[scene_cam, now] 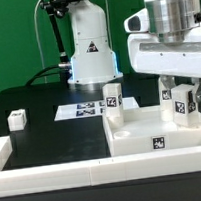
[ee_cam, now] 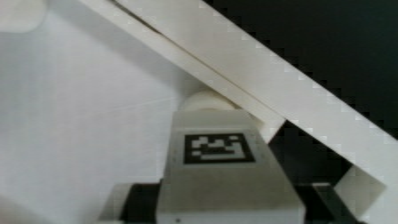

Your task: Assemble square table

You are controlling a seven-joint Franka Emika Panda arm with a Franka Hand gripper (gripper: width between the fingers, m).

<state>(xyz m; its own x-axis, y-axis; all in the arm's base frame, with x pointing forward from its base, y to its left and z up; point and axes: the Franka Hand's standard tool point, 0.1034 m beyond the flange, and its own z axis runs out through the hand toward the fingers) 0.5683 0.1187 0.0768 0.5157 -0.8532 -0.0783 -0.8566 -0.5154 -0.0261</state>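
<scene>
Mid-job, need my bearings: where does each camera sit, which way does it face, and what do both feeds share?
Exterior view: off the arm, low behind the border rail, facing across the square tabletop toward the robot base; the gripper, holding a leg, shows at the exterior view's right.
Wrist view: on the wrist, looking down between the fingers at that tagged leg, the tabletop's raised rim beyond it.
Shared: the gripped leg and the tabletop.

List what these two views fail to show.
- Socket under the leg at the hand: both views, hidden by the leg itself.
- Whether the hand presses that leg: wrist view blurred, the grip cut off by the edge.
- Tag on the small block: exterior view, too small.
</scene>
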